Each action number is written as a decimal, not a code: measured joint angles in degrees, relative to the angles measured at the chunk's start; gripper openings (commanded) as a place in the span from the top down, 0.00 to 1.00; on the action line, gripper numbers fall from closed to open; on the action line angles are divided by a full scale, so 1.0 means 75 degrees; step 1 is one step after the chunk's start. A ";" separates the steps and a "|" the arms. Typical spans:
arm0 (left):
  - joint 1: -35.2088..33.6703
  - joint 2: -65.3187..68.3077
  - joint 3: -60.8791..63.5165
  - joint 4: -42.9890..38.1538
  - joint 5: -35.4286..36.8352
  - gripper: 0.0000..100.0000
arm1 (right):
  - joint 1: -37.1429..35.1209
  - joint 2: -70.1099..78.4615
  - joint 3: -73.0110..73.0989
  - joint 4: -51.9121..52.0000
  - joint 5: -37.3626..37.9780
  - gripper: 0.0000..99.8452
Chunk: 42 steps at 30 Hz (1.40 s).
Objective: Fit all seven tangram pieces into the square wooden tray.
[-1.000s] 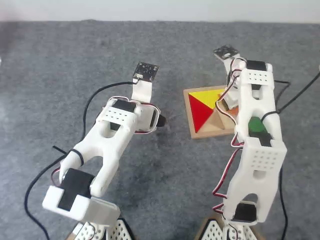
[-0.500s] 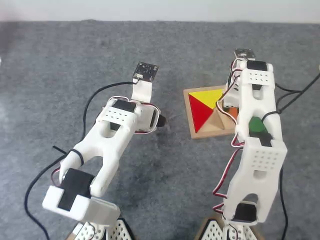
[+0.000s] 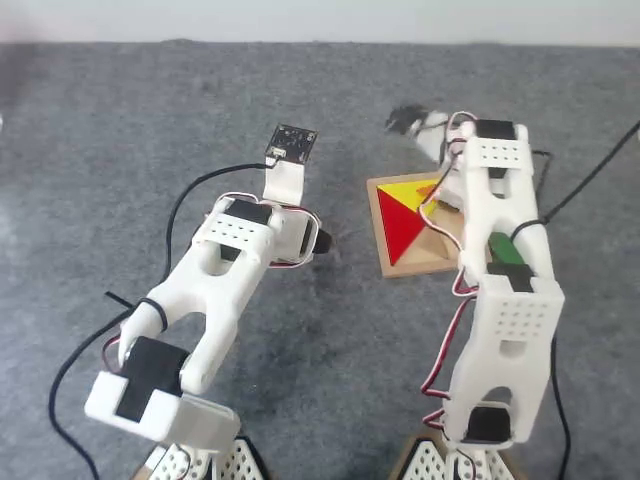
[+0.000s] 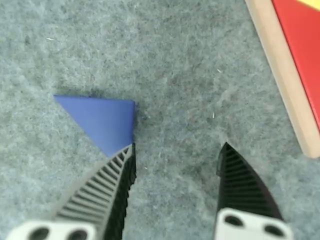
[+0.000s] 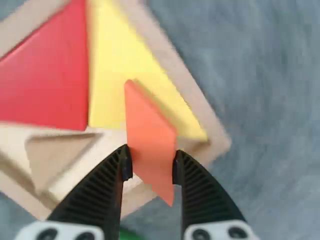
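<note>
Left gripper (image 4: 178, 147): spread wide above the desk (image 4: 175, 55), one fingertip touching a corner of the flat blue triangle (image 4: 102, 120) beside the tray (image 4: 280, 70). Right gripper (image 5: 151, 152): clamped on an orange piece (image 5: 147, 127), long axis pointing outward over the tray's yellow triangle (image 5: 120, 70).

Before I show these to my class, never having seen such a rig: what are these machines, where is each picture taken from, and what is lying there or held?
These are two small robot arms at a grey table. The high view looks down on both, the left arm and the right arm. The other two pictures come from cameras on their wrists, looking along the black fingers. The square wooden tray already holds a red triangle and a yellow triangle. The right gripper is shut on an orange piece over the tray. The left gripper is open, one fingertip by a blue triangle lying outside the tray.
</note>
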<state>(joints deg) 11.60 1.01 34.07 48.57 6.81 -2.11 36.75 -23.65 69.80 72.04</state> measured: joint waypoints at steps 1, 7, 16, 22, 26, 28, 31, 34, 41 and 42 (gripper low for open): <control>0.0000 0.0000 0.0000 0.0000 0.0000 0.74 | -0.0082 0.0000 0.0000 0.0000 0.0703 0.99; 0.0000 0.0000 0.0000 0.0000 0.0000 0.74 | -0.0469 0.0000 0.0000 0.0000 0.3434 0.99; 0.0152 0.0000 0.0610 -0.0762 -0.0164 0.74 | -0.0668 0.0000 0.0000 0.0059 0.3751 0.99; 0.0211 0.0000 0.0996 -0.1536 -0.0246 0.74 | -0.0527 0.0000 0.0000 0.0481 0.3751 0.99; 0.0211 0.0000 0.1125 -0.1840 -0.0281 0.74 | -0.0234 0.0000 0.0000 0.0774 0.3751 0.99; 0.0211 0.0000 0.1137 -0.1875 -0.0281 0.74 | -0.0105 0.0000 0.0000 0.1008 0.3669 0.99; 0.0211 0.0000 0.1137 -0.1887 -0.0281 0.74 | 0.0129 0.0000 0.0000 0.1371 0.3552 0.99; 0.0387 0.0000 0.1137 -0.1887 -0.0340 0.74 | 0.0340 0.0000 0.0000 0.1536 0.3036 0.99; 0.0422 0.0000 0.1137 -0.1887 -0.0340 0.74 | 0.0281 -0.0059 -0.0047 0.1700 0.1864 0.99; 0.0422 0.0000 0.1137 -0.1887 -0.0340 0.74 | 0.0270 -0.0141 -0.0047 0.1700 0.1711 0.99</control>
<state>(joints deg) 14.77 1.01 42.59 34.42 4.26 -0.09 35.69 -24.00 82.55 84.88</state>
